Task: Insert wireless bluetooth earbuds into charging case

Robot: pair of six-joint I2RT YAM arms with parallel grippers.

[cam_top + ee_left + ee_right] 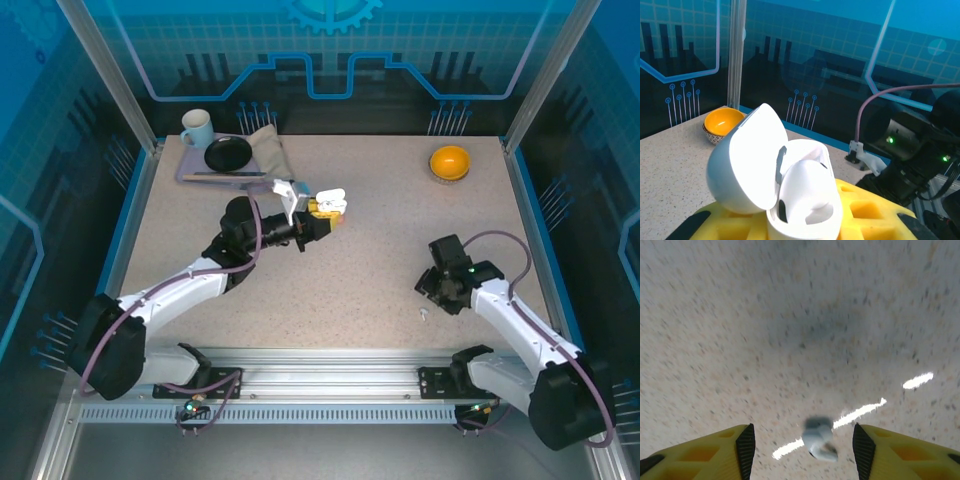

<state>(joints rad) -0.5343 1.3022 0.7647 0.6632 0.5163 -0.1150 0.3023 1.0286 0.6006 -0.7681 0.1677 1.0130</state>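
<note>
Right wrist, fingers (746, 450) straddling white earbud (820, 441)

- Left arm (180, 290): white tubular links between black joint housings, with a large rounded black shoulder housing at the base.
- Right arm (520, 325): identical build, white links and black joints.
- Left cable (256, 232): grey-purple, routed externally along the arm.
- Right cable (500, 237): same grey-purple sheath, ending in a white connector (860, 152) at the wrist.
- Left gripper (328, 212): black body and yellow fingers (860, 210) moulded with recessed rectangular pockets.
- Right gripper (802, 442): yellow pocketed fingers (705, 455) with ribbed black pads (746, 446) on the inner faces.
- Indicator lights (890, 140): green, lit, on the right arm's black wrist housing.
- Mounting brackets (205, 378): black, fixing each base to a slotted aluminium rail (330, 385).
</note>
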